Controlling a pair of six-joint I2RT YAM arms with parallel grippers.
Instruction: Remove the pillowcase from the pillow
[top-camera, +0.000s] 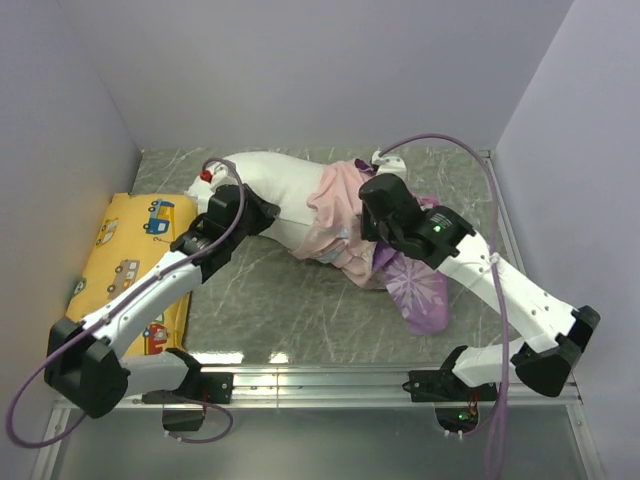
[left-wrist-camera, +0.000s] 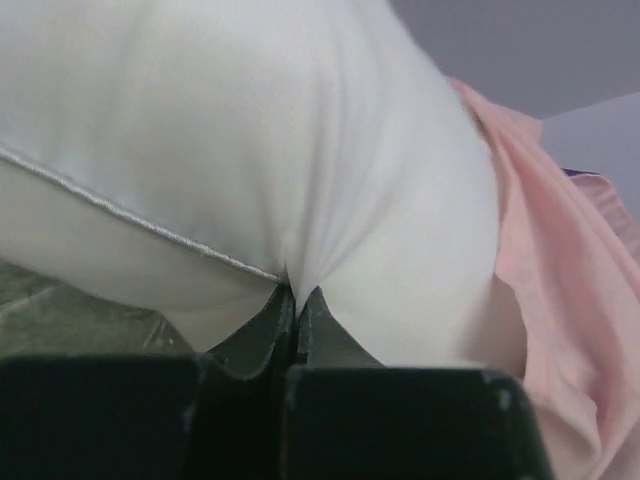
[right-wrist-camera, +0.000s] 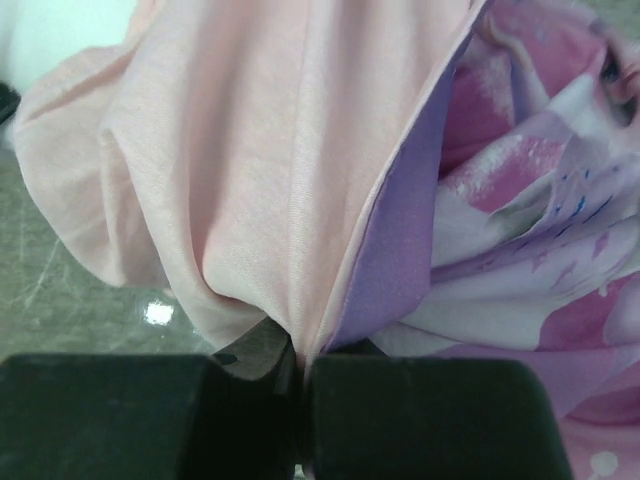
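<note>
Both ends gripped, half stripped

Plump white fabric pillow (top-camera: 285, 195) lies on the grey marbled tabletop (top-camera: 290, 300), long axis left-right, bare end pointing left. Left hand (left-wrist-camera: 296, 300) closed, pinching its smooth cloth beside a piped seam. Soft pink and purple snowflake-print pillowcase (top-camera: 345, 215) is bunched over the right end, pale reverse showing, purple tail trailing near-right. Right hand (right-wrist-camera: 300, 350) closed on a wrinkled pale-pink fold.
</note>
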